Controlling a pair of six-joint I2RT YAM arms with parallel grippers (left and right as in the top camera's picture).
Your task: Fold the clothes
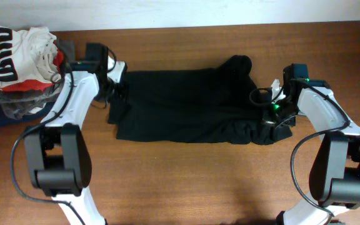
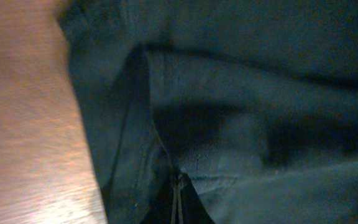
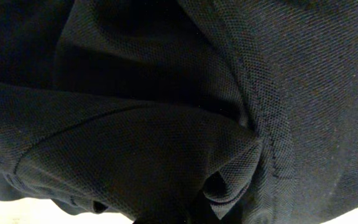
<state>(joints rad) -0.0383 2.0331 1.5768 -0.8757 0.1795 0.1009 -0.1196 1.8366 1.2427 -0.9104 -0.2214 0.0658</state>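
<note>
The black T-shirt lies across the middle of the wooden table as a long band, bunched at its right end. My left gripper is at the shirt's left edge. In the left wrist view its fingertips are pressed together with the shirt's hemmed fabric gathered around them. My right gripper is at the crumpled right end. In the right wrist view black fabric fills the frame and puckers into a pinched fold at the jaws. The logo and neck label are hidden.
A white garment with black-and-red print sits on top of grey and navy folded garments at the back left corner. Bare wooden table runs along the front. The table's back edge is just behind the shirt.
</note>
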